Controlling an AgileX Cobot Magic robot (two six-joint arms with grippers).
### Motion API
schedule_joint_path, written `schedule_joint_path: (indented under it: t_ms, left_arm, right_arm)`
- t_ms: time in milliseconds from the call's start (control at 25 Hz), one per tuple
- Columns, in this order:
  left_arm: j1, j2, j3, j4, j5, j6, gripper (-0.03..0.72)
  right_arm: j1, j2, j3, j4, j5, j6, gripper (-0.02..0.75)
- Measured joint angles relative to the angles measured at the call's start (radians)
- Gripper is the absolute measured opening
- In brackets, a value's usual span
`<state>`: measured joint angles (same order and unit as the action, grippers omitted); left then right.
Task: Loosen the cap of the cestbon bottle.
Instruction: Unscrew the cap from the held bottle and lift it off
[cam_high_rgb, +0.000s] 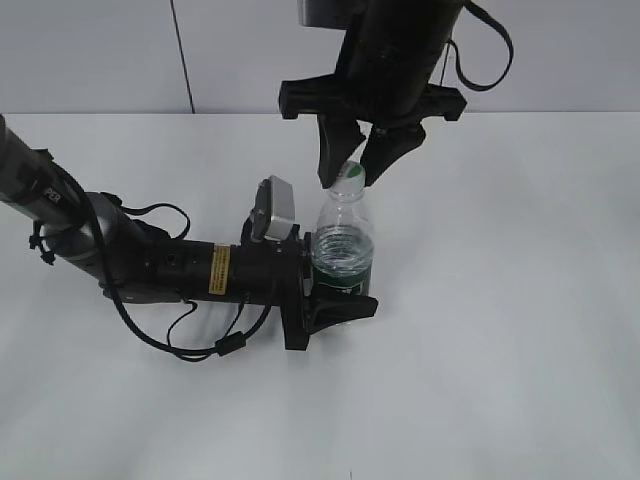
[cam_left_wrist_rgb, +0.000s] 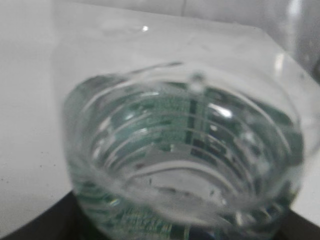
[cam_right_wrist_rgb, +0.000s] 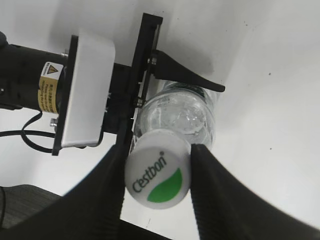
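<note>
From the exterior view I see a white bench (cam_high_rgb: 520, 330) with the cestbon bottle (cam_high_rgb: 343, 245) standing upright near its middle. My left arm lies low along the bench from the left, and the left gripper (cam_high_rgb: 335, 290) has its jaws clamped round the bottle's lower half, over the dark green label. My right arm comes down from the top of the picture. The right gripper (cam_high_rgb: 356, 160) points downward with one finger on each side of the cap (cam_high_rgb: 349, 175), at the very top of the bottle.

In the left wrist view the bottle (cam_left_wrist_rgb: 185, 155) fills nearly the whole picture, very close and blurred. I see clear ribbed plastic with green label showing through it, and a dark edge of the gripper along the bottom. The jaws themselves show here, dark and blurred, at the bottom left and bottom right.

The right wrist view looks straight down on the cap (cam_right_wrist_rgb: 158, 173), white with green lettering and a green patch. The right gripper (cam_right_wrist_rgb: 157, 175) has its two dark fingers standing on either side of it; the left one touches the cap's rim, and the right one sits against it or just beside it, I cannot tell which. Below the cap the bottle (cam_right_wrist_rgb: 182, 115) sits between the left gripper's (cam_right_wrist_rgb: 170, 95) jaws.
</note>
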<state>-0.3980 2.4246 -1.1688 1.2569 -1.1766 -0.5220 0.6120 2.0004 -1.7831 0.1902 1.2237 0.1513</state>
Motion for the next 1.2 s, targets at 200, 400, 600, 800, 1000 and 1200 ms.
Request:
schedule_joint_path:
  t_ms: [200, 400, 600, 800, 1000, 1200]
  left_arm:
    - [0.0, 0.0, 0.0, -0.001, 0.001, 0.0, 0.424]
    - [0.0, 0.0, 0.0, 0.0, 0.001, 0.0, 0.424]
    - [0.0, 0.0, 0.0, 0.001, 0.002, 0.001, 0.424]
    - [0.0, 0.0, 0.0, 0.002, 0.001, 0.001, 0.424]
    - [0.0, 0.0, 0.0, 0.002, 0.001, 0.001, 0.424]
    - [0.0, 0.0, 0.0, 0.003, 0.001, 0.001, 0.424]
  right_arm:
    - [0.001, -0.001, 0.0, -0.002, -0.001, -0.263, 0.301]
    - [0.002, -0.002, 0.0, -0.001, -0.001, -0.585, 0.301]
    - [0.002, -0.004, 0.0, 0.012, -0.001, -0.878, 0.301]
    - [0.002, -0.006, 0.0, 0.017, -0.001, -1.084, 0.301]
    - [0.002, -0.008, 0.0, 0.017, -0.001, -1.243, 0.298]
    - [0.002, -0.008, 0.0, 0.018, -0.001, -1.328, 0.298]
